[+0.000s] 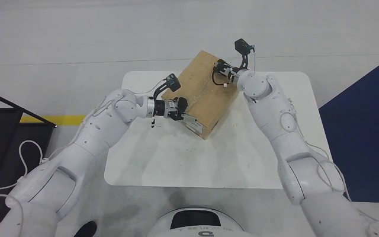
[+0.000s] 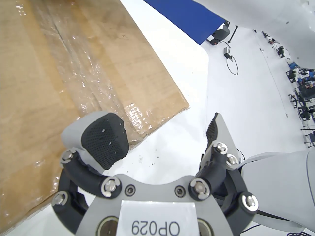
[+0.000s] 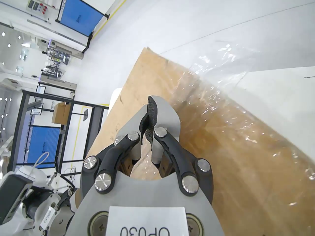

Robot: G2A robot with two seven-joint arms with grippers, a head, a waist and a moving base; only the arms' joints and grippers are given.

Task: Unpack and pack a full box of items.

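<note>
Judging by the closed flaps, the unpacking is barely beginning: the box [image 1: 201, 89] is sitting sealed on the table [image 1: 177, 166], with all the emptying and repacking waiting. The left pincer [image 2: 160, 133] is gaping wide, one pad lying over the box's near corner and the other hanging past its edge. The right pincer [image 3: 150, 114] is pinching shut above the far top edge, seemingly gripping a lifted film of tape [image 3: 221, 79]. Beneath it, plain brown cardboard is showing, its seam glistening under crinkled clear tape.

Pale grey floor [image 1: 177, 35], yellow line [image 1: 59, 119], blue partition panels [image 3: 78, 15] beyond.
</note>
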